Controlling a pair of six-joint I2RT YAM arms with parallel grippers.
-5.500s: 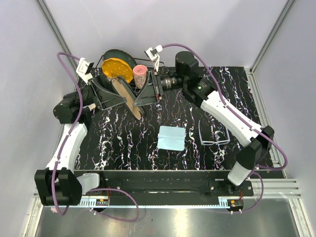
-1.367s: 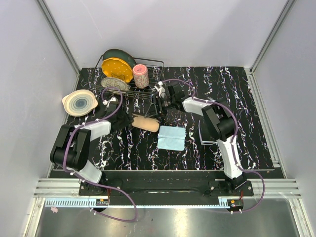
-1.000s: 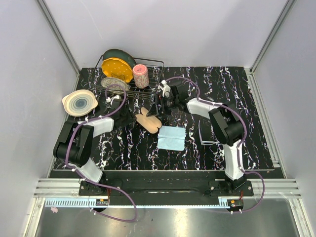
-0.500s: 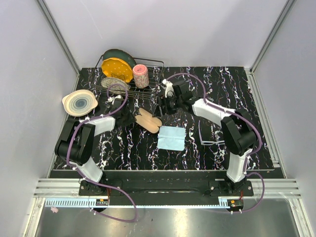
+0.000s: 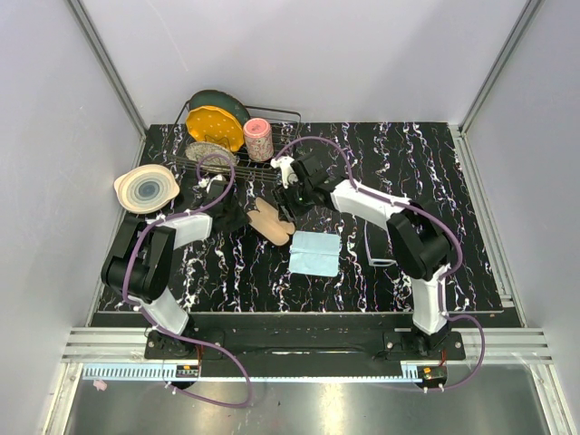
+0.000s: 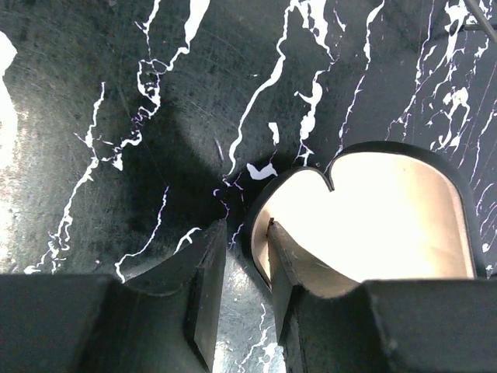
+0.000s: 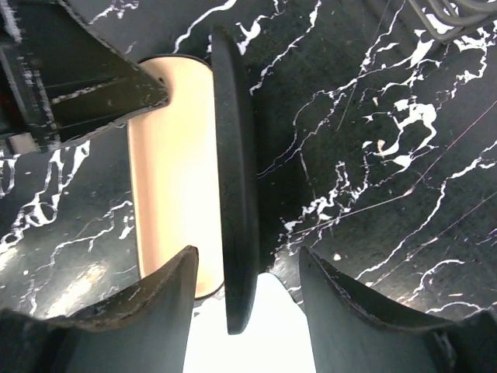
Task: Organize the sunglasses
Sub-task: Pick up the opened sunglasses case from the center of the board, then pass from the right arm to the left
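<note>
The sunglasses (image 5: 375, 260) lie on the table at the right, partly hidden under my right arm. The black glasses case (image 5: 272, 220) lies open at the centre and shows its tan lining. The light-blue cloth (image 5: 314, 252) lies just in front of it. My left gripper (image 5: 237, 216) is at the case's left end. In the left wrist view (image 6: 242, 233) it is narrowly open astride the case's rim (image 6: 260, 221). My right gripper (image 5: 288, 204) is open. The case's raised lid (image 7: 237, 194) stands edge-on between its fingers (image 7: 167, 311), touching neither.
A wire dish rack (image 5: 288, 116) at the back left holds a yellow plate (image 5: 215, 127), a patterned plate (image 5: 208, 154) and a pink cup (image 5: 259, 139). A pale bowl (image 5: 145, 188) sits at the left table edge.
Both arms came down from holding the case aloft. The case now lies open on the table. My right gripper shifted a little left beside the lid.
</note>
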